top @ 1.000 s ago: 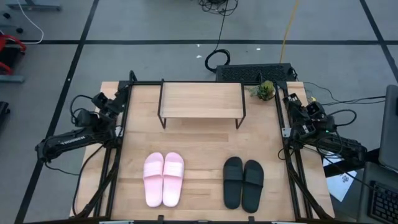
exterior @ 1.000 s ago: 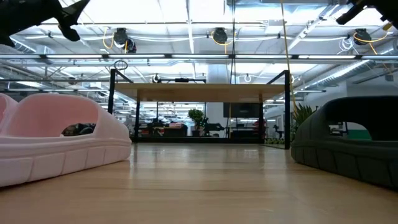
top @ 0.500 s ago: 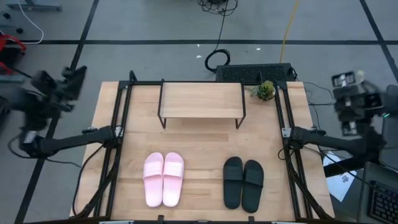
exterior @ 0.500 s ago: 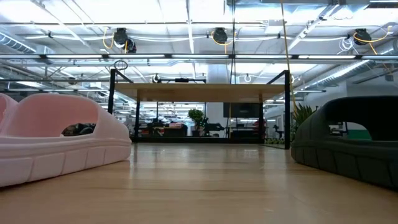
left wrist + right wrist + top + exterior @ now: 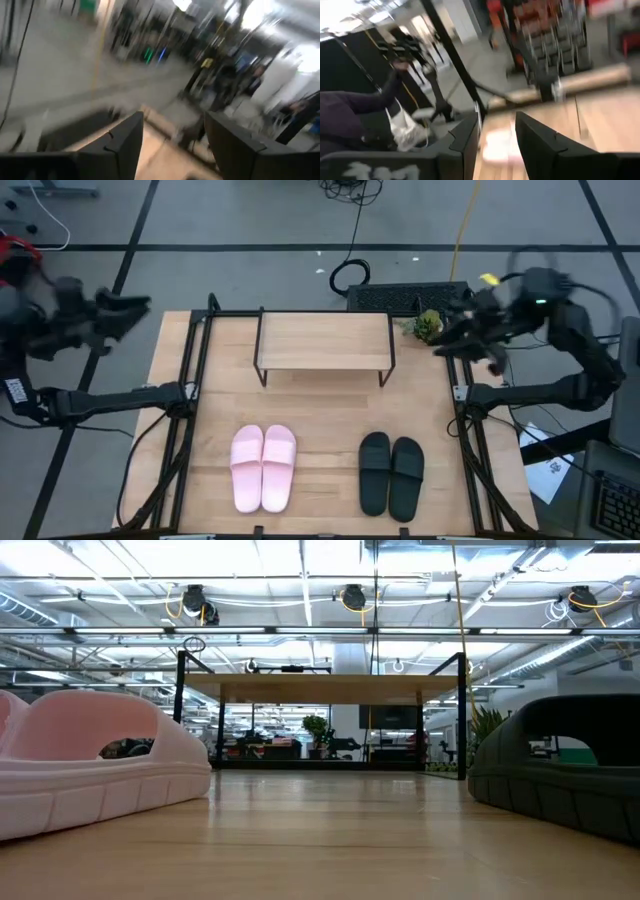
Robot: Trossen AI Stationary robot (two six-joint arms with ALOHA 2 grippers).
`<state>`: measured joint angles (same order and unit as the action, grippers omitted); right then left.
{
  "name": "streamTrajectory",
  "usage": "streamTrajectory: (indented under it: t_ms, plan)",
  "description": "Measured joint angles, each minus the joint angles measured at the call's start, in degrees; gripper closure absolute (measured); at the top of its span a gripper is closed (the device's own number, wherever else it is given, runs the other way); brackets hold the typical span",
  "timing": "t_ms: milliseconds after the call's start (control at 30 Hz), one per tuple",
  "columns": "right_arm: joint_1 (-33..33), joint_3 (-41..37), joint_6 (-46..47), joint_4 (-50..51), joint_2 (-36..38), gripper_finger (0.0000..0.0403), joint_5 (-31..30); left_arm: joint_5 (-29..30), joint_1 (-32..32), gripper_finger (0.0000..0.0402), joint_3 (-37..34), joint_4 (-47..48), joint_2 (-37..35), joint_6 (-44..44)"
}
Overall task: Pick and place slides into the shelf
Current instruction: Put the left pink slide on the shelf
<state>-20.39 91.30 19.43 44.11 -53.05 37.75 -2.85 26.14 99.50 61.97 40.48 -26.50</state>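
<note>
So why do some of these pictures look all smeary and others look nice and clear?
In the high view both arms are smeared, the left gripper and the right gripper, while the pink slides, black slides and shelf are crisp. Both wrist views are streaky all over. The low view is sharp, with bright ceiling lights glaring above.

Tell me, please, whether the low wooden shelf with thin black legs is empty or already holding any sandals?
Empty. The shelf has a bare top board, and the pink slides and black slides lie on the tabletop in front.
</note>
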Motion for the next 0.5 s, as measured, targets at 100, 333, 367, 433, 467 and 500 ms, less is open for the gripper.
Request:
streamTrajectory:
  t_ms: [100, 333, 367, 433, 467, 500]
  plan:
    - [1.3, -2.6, 1.6, -1.0, -0.1, 0.0282, 0.0, 0.0, 0.1, 0.0188, 0.0, 8.4, 1.0, -3.6]
    - [4.0, -7.7, 7.4, -1.0, 0.8, 0.0282, -0.2, -0.7, 0.1, 0.0188, 0.0, 18.4, 1.3, -9.8]
    - [4.5, -8.6, 8.3, -0.9, 1.1, 0.0282, -0.2, -1.2, 0.1, 0.0188, 0.0, 19.1, 1.3, -9.9]
    - [5.4, -10.8, 10.1, -0.9, 1.6, 0.0282, -0.2, -1.7, 0.1, 0.0188, 0.0, 20.4, 1.3, -9.8]
    - [5.9, -11.9, 11.1, -0.8, 1.8, 0.0282, -0.3, -1.8, 0.1, 0.0188, 0.0, 21.4, 1.3, -9.8]
    - [6.3, -13.2, 12.0, -0.7, 2.0, 0.0282, -0.3, -2.0, 0.1, 0.0188, 0.0, 22.6, 1.3, -9.6]
